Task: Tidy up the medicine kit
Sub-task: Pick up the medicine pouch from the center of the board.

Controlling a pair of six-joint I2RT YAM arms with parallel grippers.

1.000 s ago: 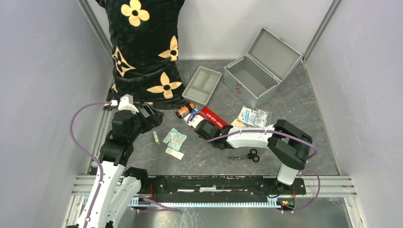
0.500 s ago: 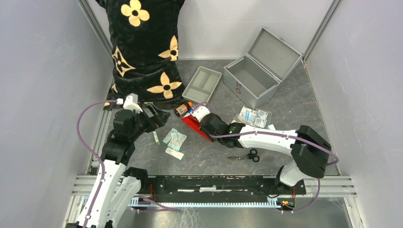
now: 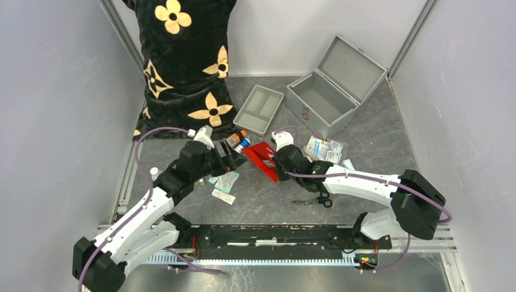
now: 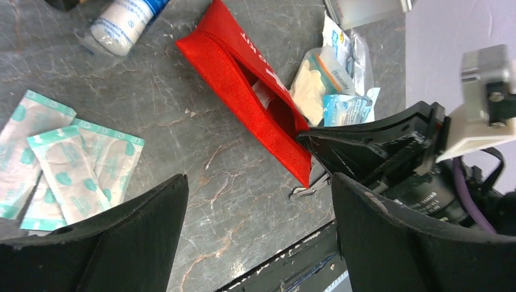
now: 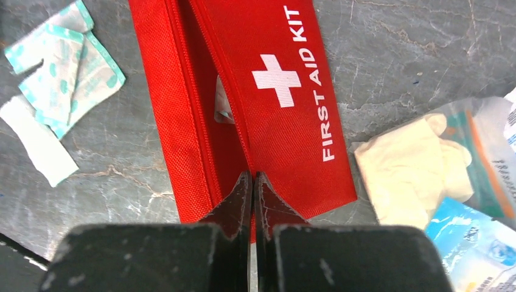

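Right wrist view: right gripper [image 5: 252,179] is pinched tight on the near end of the red first aid pouch [image 5: 274,91], right on the zipper seam, and I can't see any gap between the fingers.
Pouch spot: roughly mid-counter, a bit toward the far edge, with its mouth gaping open and the white cross and FIRST AID KIT lettering facing up.
Left gripper [image 4: 258,237]: spread wide with nothing in it, hanging over bare counter just beside the pouch on its left-edge side.
Plaster packets [image 3: 225,178]: a loose bunch between the pouch and the left edge.
Glove bag [image 5: 414,164]: just beside the pouch, toward the right edge.
Metal case [image 3: 328,91]: lid up, near the far right corner, with the grey tray [image 3: 260,108] next to it along the far edge.
Bottles: orange bottle [image 3: 235,140] and white-and-blue bottle [image 3: 244,145] lie side by side just past the pouch.
Scissors [image 3: 317,198]: toward the near edge, partly under the right arm.
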